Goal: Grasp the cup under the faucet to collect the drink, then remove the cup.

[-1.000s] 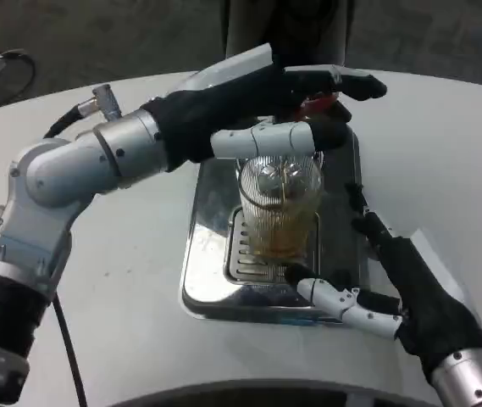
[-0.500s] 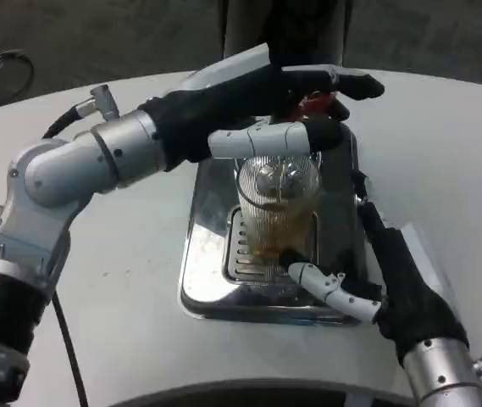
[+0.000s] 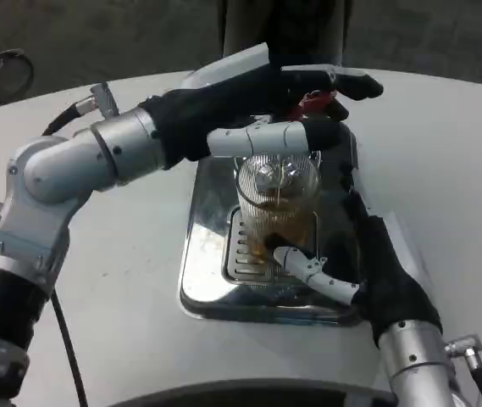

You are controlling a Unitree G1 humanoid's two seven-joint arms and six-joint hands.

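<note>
- Cup: ribbed, clear, upright on the tray grate, some amber liquid at the bottom.
- Left hand: reaching over the cup's rim, fingers stretched out by the red tap; holding nothing I can see.
- Right hand: just right of the cup, fingers spread, one white fingertip at the cup's base; no grip.

Ribbed cup on steel drip tray, right robot hand beside it
</note>
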